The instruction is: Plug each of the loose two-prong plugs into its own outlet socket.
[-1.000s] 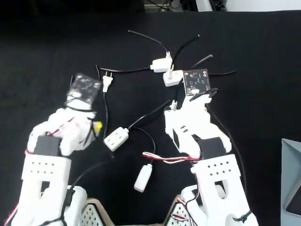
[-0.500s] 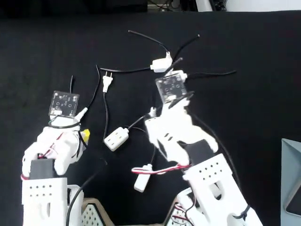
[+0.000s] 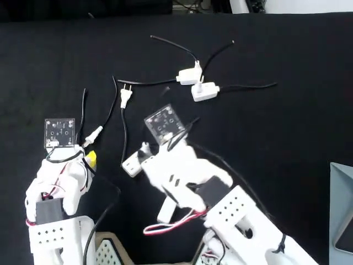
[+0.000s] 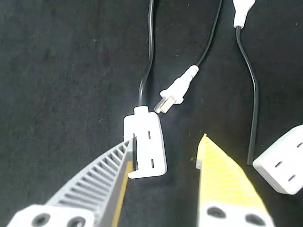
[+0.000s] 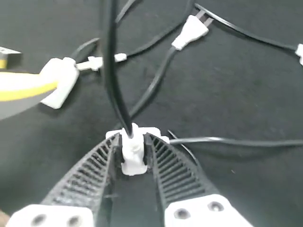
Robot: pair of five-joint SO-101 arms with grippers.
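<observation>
White hard-plastic plug (image 5: 132, 160) on a black cord (image 5: 111, 71) is sitting clamped in the right tool (image 5: 133, 143) over the black tabletop (image 5: 236, 94), looking light, rigid, slick, so I'm betting on pinching its flat sides; left tool (image 4: 166, 141) is hanging open around a white outlet socket (image 4: 146, 147)

One white two-prong plug (image 4: 177, 90) on a black cord lies flat, prongs just beside the white socket block (image 4: 146, 149). A second plug (image 3: 126, 97) lies apart. A third plug (image 5: 131, 158) is clamped in the right pincer (image 5: 131, 138).
</observation>
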